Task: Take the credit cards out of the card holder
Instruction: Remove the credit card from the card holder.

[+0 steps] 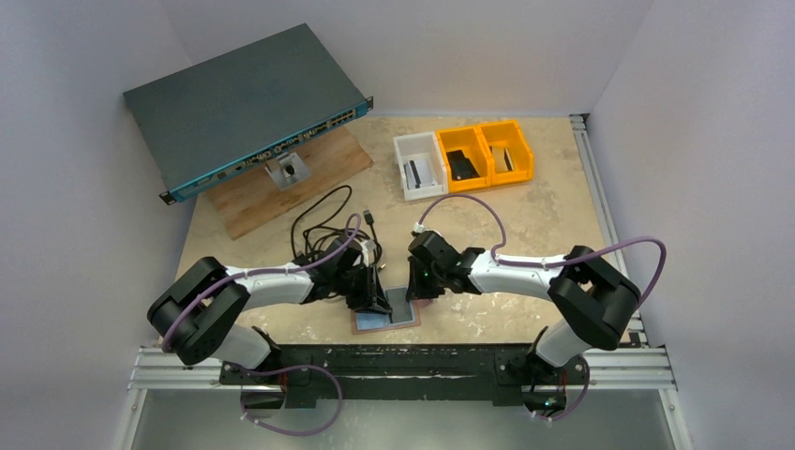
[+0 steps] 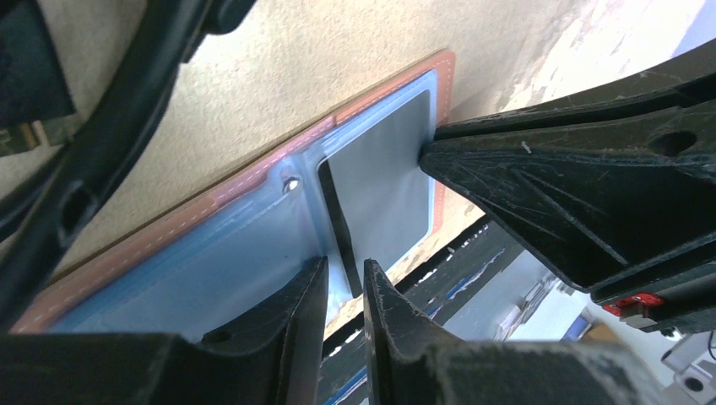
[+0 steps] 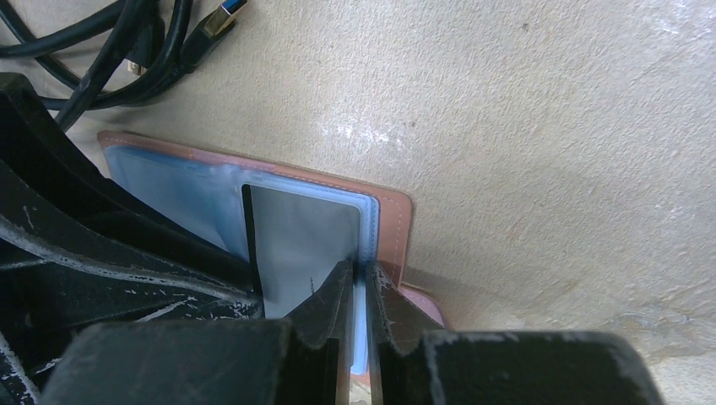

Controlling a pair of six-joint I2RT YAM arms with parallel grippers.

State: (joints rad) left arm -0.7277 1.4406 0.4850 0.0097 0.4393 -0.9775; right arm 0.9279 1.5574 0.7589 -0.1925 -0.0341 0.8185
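The card holder lies open at the table's front edge, with a pink-brown rim and clear bluish pockets. A grey credit card with a black stripe along one side sits in its right pocket. My left gripper reaches in from the left. Its jaws are nearly closed, and the card's striped corner is in the narrow gap. My right gripper is shut on the holder's right edge, with clear pocket plastic between its fingers. No second card is visible in the holder.
A tangle of black cables with a USB plug lies just behind the holder. Farther back are a network switch on a wooden board, a white bin and orange bins. The table's metal front rail is close.
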